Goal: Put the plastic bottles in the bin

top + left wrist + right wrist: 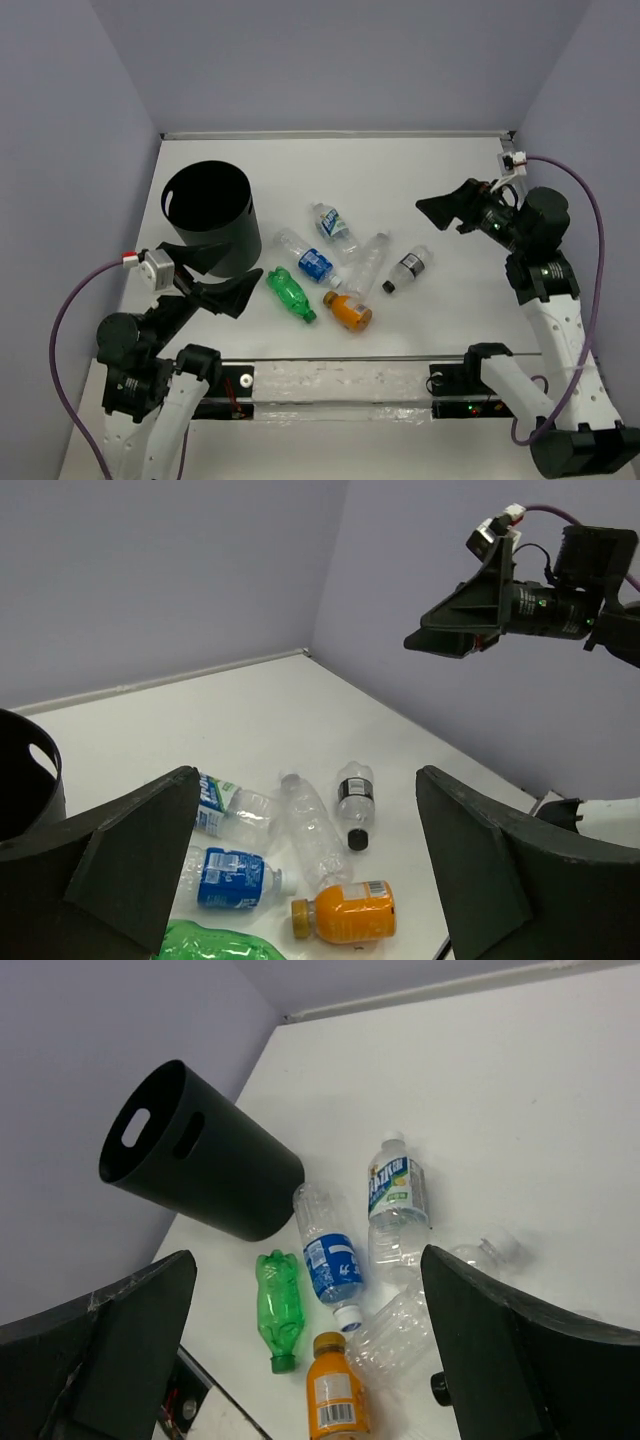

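Six bottles lie together mid-table: green (290, 293), orange (349, 311), blue-label (305, 258), blue-white-label (333, 223), clear unlabelled (367, 262) and dark-label (408, 268). The black bin (205, 215) stands upright at the back left, close to the blue-label bottle. My left gripper (222, 275) is open and empty, in the air just left of the green bottle and in front of the bin. My right gripper (445, 212) is open and empty, raised to the right of the bottles. The right wrist view shows the bin (200, 1160), green (279, 1305) and orange (335, 1400) bottles.
The table's back edge meets the wall (340, 133). A clear strip (330, 380) runs along the near edge between the arm bases. In the left wrist view the right gripper (450, 630) hangs high to the right of the orange bottle (350, 912) and the dark-label bottle (354, 798).
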Motion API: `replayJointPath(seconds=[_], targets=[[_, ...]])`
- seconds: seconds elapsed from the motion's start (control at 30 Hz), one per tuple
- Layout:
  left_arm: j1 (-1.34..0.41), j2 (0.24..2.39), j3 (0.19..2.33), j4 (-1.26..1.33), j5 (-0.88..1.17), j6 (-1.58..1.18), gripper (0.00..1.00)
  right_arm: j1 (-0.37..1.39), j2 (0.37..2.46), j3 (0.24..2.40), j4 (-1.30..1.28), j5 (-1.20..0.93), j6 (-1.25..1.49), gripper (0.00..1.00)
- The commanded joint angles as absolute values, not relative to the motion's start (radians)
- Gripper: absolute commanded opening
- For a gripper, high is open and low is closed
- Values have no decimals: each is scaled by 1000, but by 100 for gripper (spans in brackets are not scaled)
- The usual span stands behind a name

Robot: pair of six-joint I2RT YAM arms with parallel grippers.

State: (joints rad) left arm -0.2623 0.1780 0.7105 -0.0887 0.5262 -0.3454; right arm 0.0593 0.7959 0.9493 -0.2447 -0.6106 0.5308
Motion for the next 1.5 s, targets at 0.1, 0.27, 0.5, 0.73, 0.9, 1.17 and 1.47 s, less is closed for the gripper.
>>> replayJointPath(seconds=[0.1,0.27,0.5,0.73,0.9,1.17,1.47], targets=[[-264,152,677,-57,557,-307,99,193,992,1020,-222,-474,468,99],[-265,158,646,-43,575,-308,99,429,1201,1172,-299,-214,350,99],[-265,149,609,-18,566,-336,99,578,1523,1390,-457,150,200,99],[-264,152,603,-9,568,-339,99,647,1810,1595,-560,196,86,100],[-262,144,606,-18,540,-337,99,667,1953,1716,-592,175,46,100],[-255,140,609,-29,503,-334,99,696,2085,1815,-603,112,34,99],[-262,135,664,-90,171,-339,99,696,2195,1893,-607,77,31,87]])
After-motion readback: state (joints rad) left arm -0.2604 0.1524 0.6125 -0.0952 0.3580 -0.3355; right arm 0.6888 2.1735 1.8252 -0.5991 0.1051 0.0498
